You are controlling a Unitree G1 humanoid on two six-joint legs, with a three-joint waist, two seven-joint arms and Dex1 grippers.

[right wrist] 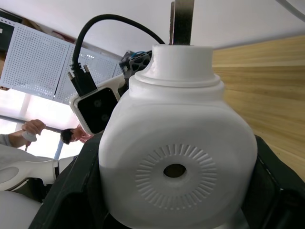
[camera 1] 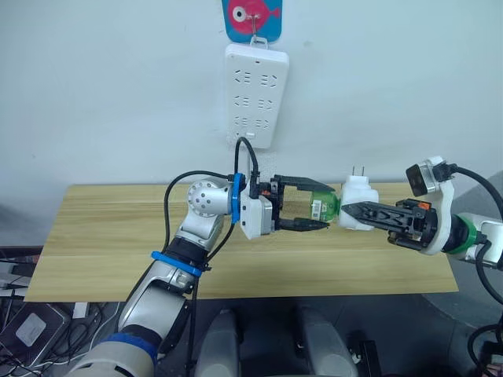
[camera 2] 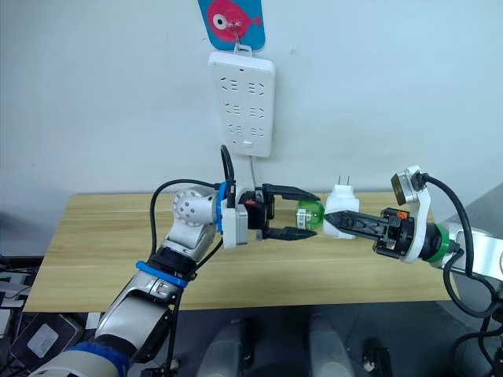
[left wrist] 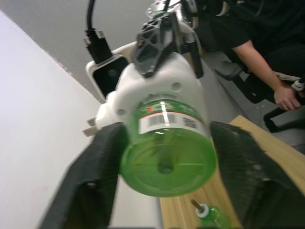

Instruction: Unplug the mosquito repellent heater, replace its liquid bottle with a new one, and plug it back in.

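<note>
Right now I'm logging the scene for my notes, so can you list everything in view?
power strip: one, white, hung on the wall above the table
fish hook: one, pink on blue, holding the strip
table: one, light wood, against the wall
heater: one, white, unplugged, held above the table
bottle in heater: one, green, seated in its socket
loose bottle: one, green, on the table below, wick bare
people: at least two, one in dark clothes, seated beyond the table
left hand: black fingers closing on the bottle in heater
right hand: black fingers clamping the heater
</note>
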